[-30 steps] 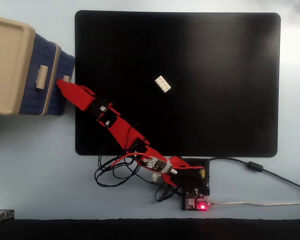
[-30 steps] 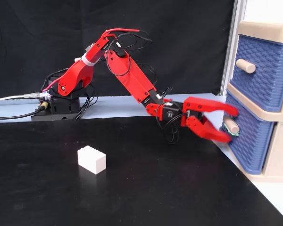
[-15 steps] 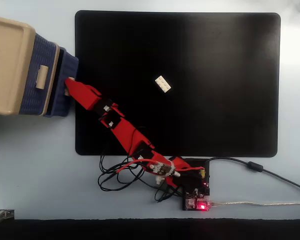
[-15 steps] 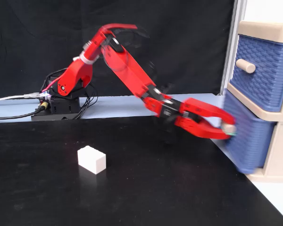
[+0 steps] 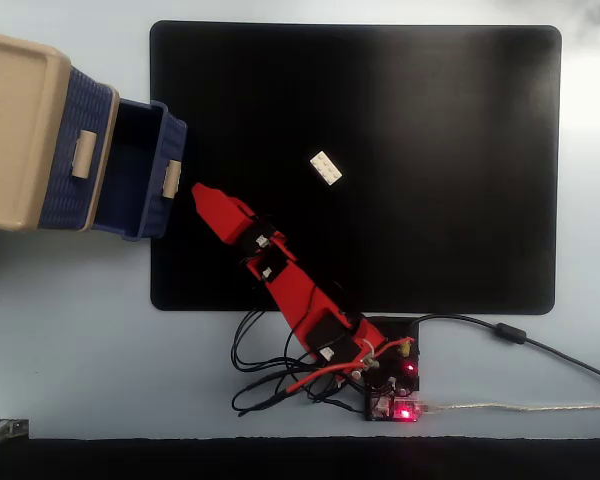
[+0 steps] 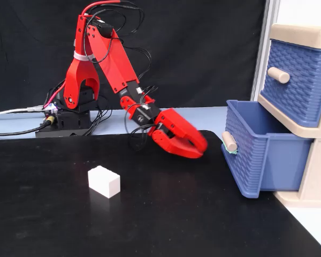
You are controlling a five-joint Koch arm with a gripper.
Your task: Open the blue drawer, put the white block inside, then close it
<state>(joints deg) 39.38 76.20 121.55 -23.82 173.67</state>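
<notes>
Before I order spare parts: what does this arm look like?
The arm is bright red plastic, with flat links and black motor blocks at the joints. The gripper is red too. Loose black and red cables trail to a dark base.

Blue drawer (image 5: 140, 170) pulled well out at left of frame, interior bare; white block (image 5: 326, 168) flat, studs up, near centre.

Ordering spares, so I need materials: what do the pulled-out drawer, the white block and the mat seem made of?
Blue drawer: likely moulded plastic, a woven basket pattern pressed into smooth, slightly glossy walls. White block: probably hard plastic, matte, with crisp edges and studs on top. Black mat: thin and flat with rounded corners and a soft sheen; rubber or vinyl, uncertain.
</notes>
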